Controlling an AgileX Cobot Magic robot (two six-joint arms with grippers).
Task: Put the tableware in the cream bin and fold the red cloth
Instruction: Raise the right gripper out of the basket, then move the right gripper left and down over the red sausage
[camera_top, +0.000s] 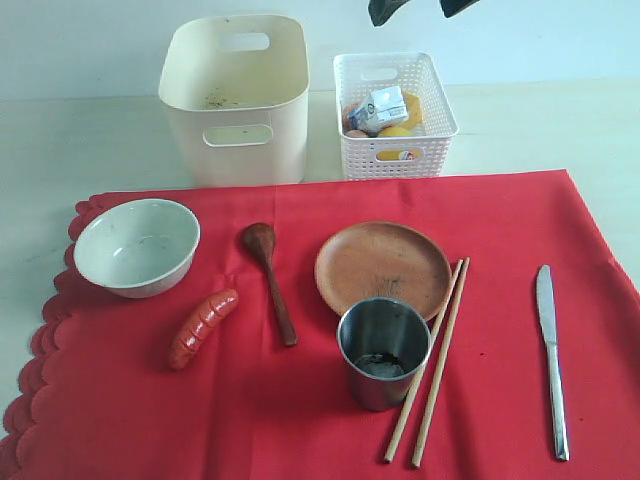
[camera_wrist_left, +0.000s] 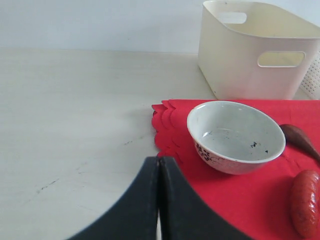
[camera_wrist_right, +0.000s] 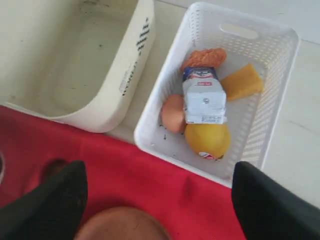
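On the red cloth (camera_top: 300, 400) lie the pale bowl (camera_top: 137, 246), dark wooden spoon (camera_top: 270, 280), brown wooden plate (camera_top: 382, 268), steel cup (camera_top: 384, 351), chopsticks (camera_top: 430, 362) and silver knife (camera_top: 551, 360). The cream bin (camera_top: 237, 95) stands behind, with nothing in it. My right gripper (camera_top: 424, 9) hangs high above the white basket, open; its wrist view shows the plate (camera_wrist_right: 122, 225) below and the bin (camera_wrist_right: 75, 55). My left gripper (camera_wrist_left: 159, 161) is shut and holds nothing, near the cloth's scalloped edge (camera_wrist_left: 162, 130), short of the bowl (camera_wrist_left: 235, 136).
A red sausage (camera_top: 203, 326) lies on the cloth by the bowl. The white lattice basket (camera_top: 394, 112) right of the bin holds a milk carton (camera_wrist_right: 203, 96), lemon (camera_wrist_right: 207, 140), egg (camera_wrist_right: 173, 113) and cheese (camera_wrist_right: 242, 81). Bare pale table surrounds the cloth.
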